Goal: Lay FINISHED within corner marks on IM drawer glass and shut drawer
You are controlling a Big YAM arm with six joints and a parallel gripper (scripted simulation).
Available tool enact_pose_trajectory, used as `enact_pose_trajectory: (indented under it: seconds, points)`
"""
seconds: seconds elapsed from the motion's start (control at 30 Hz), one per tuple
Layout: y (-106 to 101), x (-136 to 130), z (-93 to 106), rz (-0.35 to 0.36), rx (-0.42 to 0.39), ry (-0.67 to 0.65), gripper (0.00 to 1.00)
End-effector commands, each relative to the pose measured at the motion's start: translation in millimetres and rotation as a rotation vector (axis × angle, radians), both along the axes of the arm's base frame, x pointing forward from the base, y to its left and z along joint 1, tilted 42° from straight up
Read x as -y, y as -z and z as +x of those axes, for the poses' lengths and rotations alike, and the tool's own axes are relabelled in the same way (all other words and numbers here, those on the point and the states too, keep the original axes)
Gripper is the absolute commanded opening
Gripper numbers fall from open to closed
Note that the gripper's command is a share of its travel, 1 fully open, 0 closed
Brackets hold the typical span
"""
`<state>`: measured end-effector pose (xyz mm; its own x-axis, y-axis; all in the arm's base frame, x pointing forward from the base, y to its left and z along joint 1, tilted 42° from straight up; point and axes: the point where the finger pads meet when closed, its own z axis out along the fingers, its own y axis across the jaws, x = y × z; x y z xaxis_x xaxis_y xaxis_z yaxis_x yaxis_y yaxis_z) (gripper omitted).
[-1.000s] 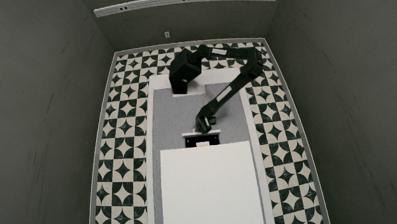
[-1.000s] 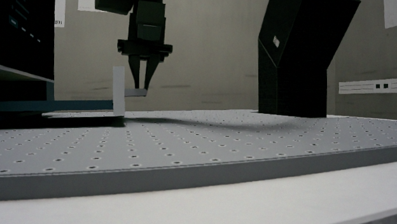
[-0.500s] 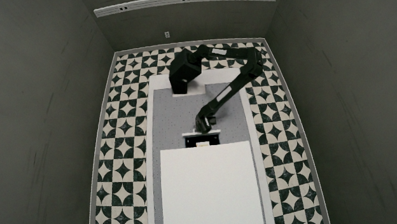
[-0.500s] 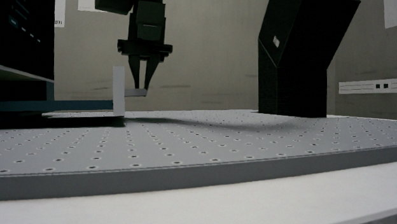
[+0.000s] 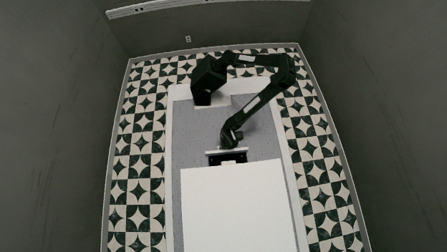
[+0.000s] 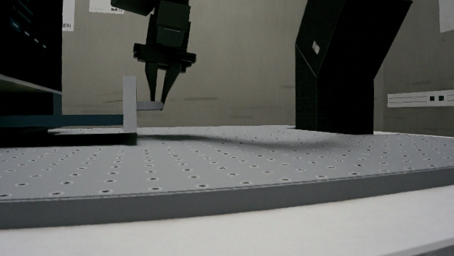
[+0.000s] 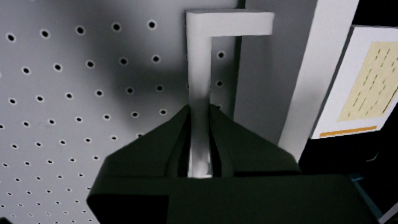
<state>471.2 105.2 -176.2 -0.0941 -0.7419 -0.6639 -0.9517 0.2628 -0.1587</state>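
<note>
FINISHED point(image 7: 369, 82) lies beyond the claw point(image 7: 200, 131) — on the glass in the open drawer.

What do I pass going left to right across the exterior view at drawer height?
Imager body → open drawer → white drawer front → its handle, pinched in the gripper → the arm's black base column → wall strip.

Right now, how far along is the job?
Done: the cassette lies on the drawer's glass, though centring cannot be judged. In hand: the gripper is clamped on the drawer handle. Left: the drawer sticks partly out of the imager; it needs pushing fully shut, then releasing.
</note>
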Motion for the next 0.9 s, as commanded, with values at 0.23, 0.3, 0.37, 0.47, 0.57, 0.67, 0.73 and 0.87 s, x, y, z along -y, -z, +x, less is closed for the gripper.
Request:
enact_pose_trajectory:
  seconds: [0.23, 0.3, 0.37, 0.47, 0.57, 0.67, 0.73, 0.87]
  points:
    - [5, 14, 28.0, -0.007, 0.006, 0.047, 0.07]
    - [5, 15, 32.0, -0.007, 0.013, 0.048, 0.07]
    - [5, 15, 33.9, -0.007, 0.009, 0.047, 0.07]
    - [3, 11, 38.1, -0.007, 0.027, 0.039, 0.07]
    - [4, 13, 38.5, -0.007, 0.007, 0.041, 0.07]
    - [4, 14, 43.1, -0.007, 0.010, 0.041, 0.07]
    - [4, 14, 45.6, -0.007, 0.009, 0.042, 0.07]
    - [3, 16, 51.4, -0.007, 0.010, 0.043, 0.07]
